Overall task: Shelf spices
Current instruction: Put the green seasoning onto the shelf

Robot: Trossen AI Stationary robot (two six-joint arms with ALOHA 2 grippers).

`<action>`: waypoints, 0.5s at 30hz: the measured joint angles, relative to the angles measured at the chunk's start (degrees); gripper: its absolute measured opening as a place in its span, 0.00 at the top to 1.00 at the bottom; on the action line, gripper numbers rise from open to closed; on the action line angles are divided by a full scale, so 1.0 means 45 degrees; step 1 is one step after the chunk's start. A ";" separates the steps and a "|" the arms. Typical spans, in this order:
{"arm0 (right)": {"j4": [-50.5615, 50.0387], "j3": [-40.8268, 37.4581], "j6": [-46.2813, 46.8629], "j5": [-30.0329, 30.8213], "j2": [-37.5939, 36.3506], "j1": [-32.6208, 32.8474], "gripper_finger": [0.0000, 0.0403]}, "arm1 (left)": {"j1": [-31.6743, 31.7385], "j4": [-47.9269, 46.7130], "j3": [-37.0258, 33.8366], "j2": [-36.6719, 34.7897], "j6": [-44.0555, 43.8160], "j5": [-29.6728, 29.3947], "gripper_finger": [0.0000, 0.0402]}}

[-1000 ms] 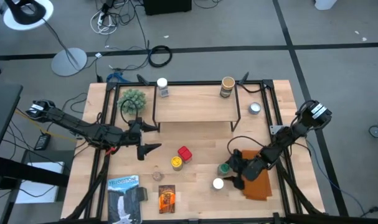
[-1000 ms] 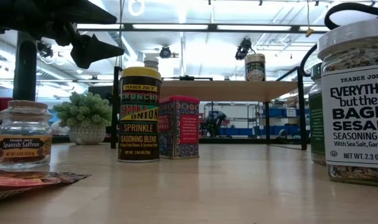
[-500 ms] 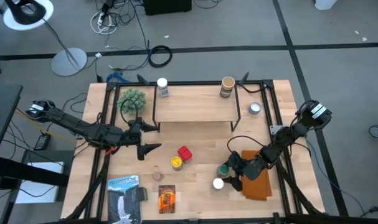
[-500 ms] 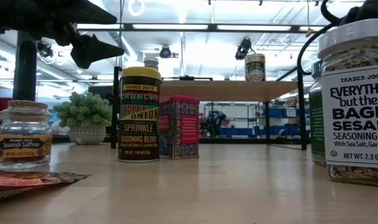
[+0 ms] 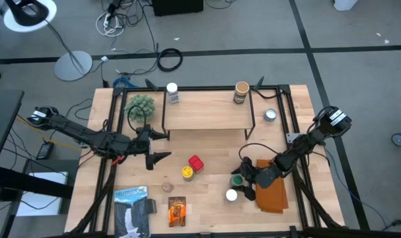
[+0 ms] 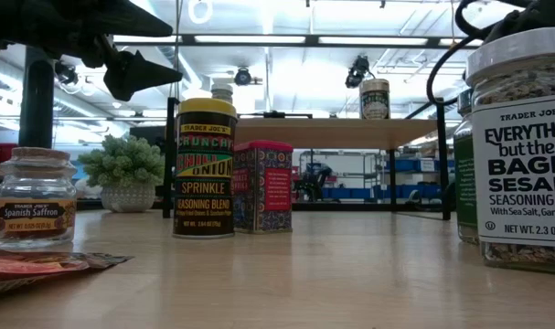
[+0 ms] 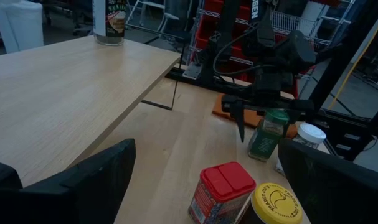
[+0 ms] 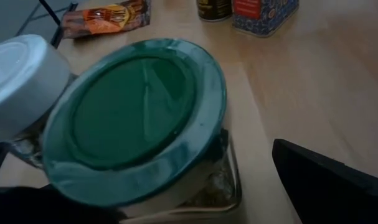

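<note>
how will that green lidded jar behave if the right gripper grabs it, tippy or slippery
The green-lidded jar is tall and narrow, so probably tippy if nudged near the top. It looks like clear glass, likely smooth and breakable. The white-lidded jar stands close by and could get bumped.

A small green plant point(image 5: 141, 106) sits on the table's upper left. A blue-and-white flat package point(image 5: 132, 210) lies at the lower left. An orange-brown cloth point(image 5: 275, 194) lies at the lower right.

You have two slim black jointed arms, each with black cable looped along it; the left gripper point(image 5: 155, 146) and right gripper point(image 5: 243, 177) have dark, wedge-shaped fingers.
</note>
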 joint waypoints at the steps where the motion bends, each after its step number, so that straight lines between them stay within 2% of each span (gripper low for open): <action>1: 0.0000 0.0005 -0.0083 -0.0002 0.0000 -0.0056 0.14 | -0.0003 0.0001 0.0000 -0.0001 0.0000 -0.0007 0.01; 6: -0.0061 0.0005 -0.0365 -0.0005 0.0000 -0.0283 0.20 | -0.0005 0.0001 0.0000 0.0001 0.0005 -0.0021 0.01; 13: -0.0991 0.0020 -0.0477 0.0048 -0.0025 -0.0371 0.49 | -0.0002 -0.0001 0.0000 -0.0001 0.0010 -0.0026 0.01; 15: -0.0987 0.0024 -0.0503 0.0040 -0.0034 -0.0401 0.51 | -0.0005 -0.0003 0.0000 0.0001 0.0010 -0.0026 0.01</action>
